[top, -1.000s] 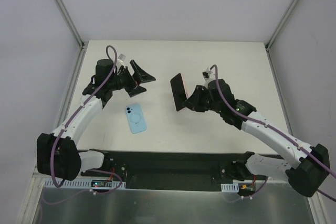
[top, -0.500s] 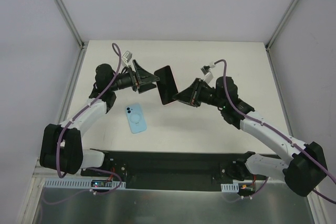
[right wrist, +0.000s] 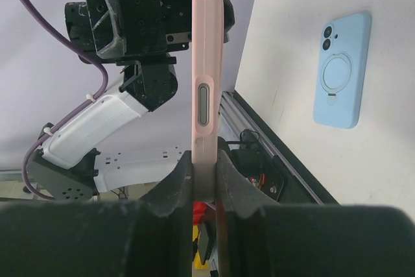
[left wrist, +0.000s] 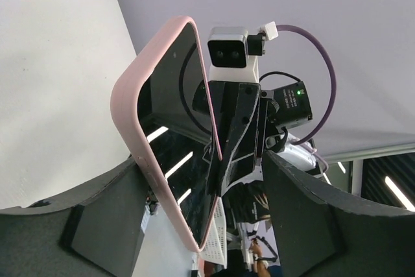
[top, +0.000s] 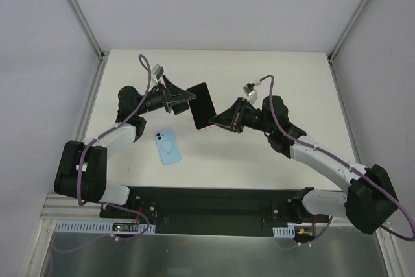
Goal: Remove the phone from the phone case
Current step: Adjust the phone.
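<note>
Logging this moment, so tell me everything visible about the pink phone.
The pink phone has a dark glossy screen in a pink case, with buttons along one edge. It is held in the air, tilted on edge. The right claw is shut on one end; the left claw stands open around the other.

The left arm was extended from its base toward the far side of the table, and its wrist was turned so that the left gripper pointed sideways at the other arm. Its jaws stood apart, with one finger on each side of a pink-cased phone. The right arm was extended to the left, toward the middle. The right gripper was closed firmly on the opposite end of the phone, its fingers pressing on the two flat faces. The two grippers faced each other.
</note>
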Available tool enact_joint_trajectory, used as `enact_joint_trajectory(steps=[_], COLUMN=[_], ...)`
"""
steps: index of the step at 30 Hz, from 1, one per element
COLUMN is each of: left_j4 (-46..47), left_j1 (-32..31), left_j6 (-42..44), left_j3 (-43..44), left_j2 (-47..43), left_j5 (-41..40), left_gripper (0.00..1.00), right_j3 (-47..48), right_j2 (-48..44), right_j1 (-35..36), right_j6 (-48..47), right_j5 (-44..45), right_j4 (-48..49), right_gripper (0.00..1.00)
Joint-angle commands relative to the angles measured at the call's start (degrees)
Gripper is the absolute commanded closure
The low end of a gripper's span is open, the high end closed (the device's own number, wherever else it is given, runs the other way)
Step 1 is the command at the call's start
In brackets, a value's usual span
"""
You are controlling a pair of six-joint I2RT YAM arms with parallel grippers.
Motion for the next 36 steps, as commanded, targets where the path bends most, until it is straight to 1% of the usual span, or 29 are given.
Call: enact_joint_trajectory(steps=[1,5,9,12,15,16,17,18,19,20,21,23,25,26,27,28,29,30,31,32,33,34,35,36], left_j4=[8.12,10.50,10.59,10.76,10.85,10.85,10.85,11.20,11.46,11.64,11.64,11.64,11.38,11.38,11.38,11.38,11.29,11.20,11.11,11.11,11.11,11.20,12.25,12.34], left_j1=[-0.16,-0.60,-1.39,-1.57,-1.83,-1.92,-2.01,-2.09,-2.09,-2.09,-2.09,-2.09,-2.01,-2.09,-2.09,-2.09,-2.01,-2.01,-2.01,-2.01,-2.01,-2.01,-2.01,-2.01], left_j6=[-2.97,-4.48,-4.39,-4.74,-4.74,-4.74,-4.83,-4.92,-5.18,-5.35,-5.53,-5.88,-5.97,-6.06,-6.15,-6.15,-6.23,-6.24,-6.15,-6.15,-6.23,-6.24,-6.24,-6.06], left_j3=[0.87,1.58,2.10,2.28,2.54,2.63,2.72,2.63,2.54,2.28,2.28,2.28,2.28,2.19,2.19,2.28,2.11,2.10,2.02,2.36,2.46,2.54,2.98,3.33], left_j2=[0.41,2.26,2.52,2.70,2.79,2.79,2.96,2.96,2.88,2.61,2.61,2.52,2.35,2.26,2.17,2.09,1.74,1.56,1.47,1.30,1.21,1.21,1.12,1.12], left_j5=[1.07,1.07,0.45,-0.08,-0.25,-0.25,-0.17,-0.08,-0.25,-0.43,-0.52,-0.43,-0.60,-0.60,-0.87,-0.87,-1.13,-1.39,-1.66,-1.66,-1.57,-1.40,-1.05,-0.61], left_gripper=[0.34,0.40,0.51,0.55,0.53,0.46,0.46,0.46,0.63,0.74,0.83,0.94,0.91,0.91,0.99,1.00,1.00,1.00,1.00,1.00,1.00,1.00,1.00,1.00], right_j3=[1.38,1.82,2.35,2.26,1.29,1.03,0.68,0.42,0.41,0.33,0.15,-0.03,-0.38,-0.38,-0.20,0.41,0.85,1.29,1.81,3.30,4.53,5.59,7.60,8.49], right_j2=[-0.09,0.27,0.62,1.41,3.33,3.95,4.65,5.62,5.89,5.98,5.98,5.81,5.28,4.41,3.88,3.17,1.51,0.63,-0.51,-2.70,-4.03,-5.17,-7.36,-8.34], right_j1=[0.60,0.87,1.04,1.04,1.22,1.22,1.39,1.48,1.66,1.75,1.75,1.92,1.83,1.92,1.84,2.01,2.01,1.92,2.01,2.10,2.19,2.45,2.54,2.62], right_j6=[0.78,0.60,1.13,2.71,6.57,8.14,10.60,11.32,11.50,11.33,10.98,10.71,9.57,8.78,7.90,5.29,3.87,2.11,-1.39,-3.86,-6.14,-8.43,-12.54,-14.06], right_j5=[-1.76,-1.93,-2.20,-2.72,-3.60,-4.12,-4.30,-4.31,-4.04,-3.78,-3.52,-2.90,-1.85,-1.58,-1.23,-0.45,0.26,1.05,2.80,4.03,5.44,9.28,11.14,12.99], right_j4=[8.50,8.50,8.94,11.04,16.83,18.85,22.96,24.05,24.41,24.24,23.89,23.27,21.87,19.34,17.66,15.64,9.96,7.12,4.14,-3.03,-7.19,-11.58,-19.02,-22.05], right_gripper=[0.99,0.99,0.99,0.99,0.99,0.99,0.99,0.99,0.99,0.99,0.99,0.99,0.99,0.99,0.99,0.99,0.99,0.94,0.84,0.76,0.65,0.62,0.60,0.60])
